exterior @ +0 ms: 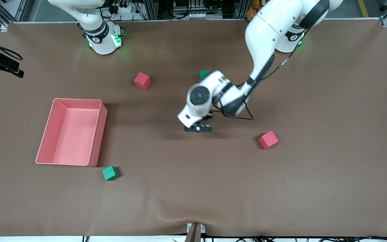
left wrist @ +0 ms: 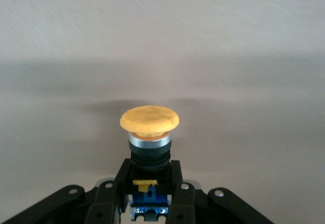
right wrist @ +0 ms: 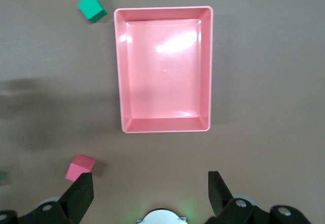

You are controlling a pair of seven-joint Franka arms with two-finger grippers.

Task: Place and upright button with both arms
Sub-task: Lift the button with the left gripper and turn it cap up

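The button shows in the left wrist view, with a round orange cap (left wrist: 149,121), a silver ring and a black body with blue and yellow bits. My left gripper (left wrist: 150,172) is shut on the black body, and the cap points away from the wrist. In the front view the left gripper (exterior: 198,128) is low over the middle of the table and hides the button. My right gripper (right wrist: 150,193) is open and empty, high over the table near the right arm's base, and looks down on the pink bin; it is at the left edge of the front view.
A pink bin (exterior: 45,134) stands toward the right arm's end and also shows in the right wrist view (right wrist: 122,71). Pink cubes (exterior: 142,80) (exterior: 268,139) and green cubes (exterior: 110,173) (exterior: 204,74) lie scattered on the brown table.
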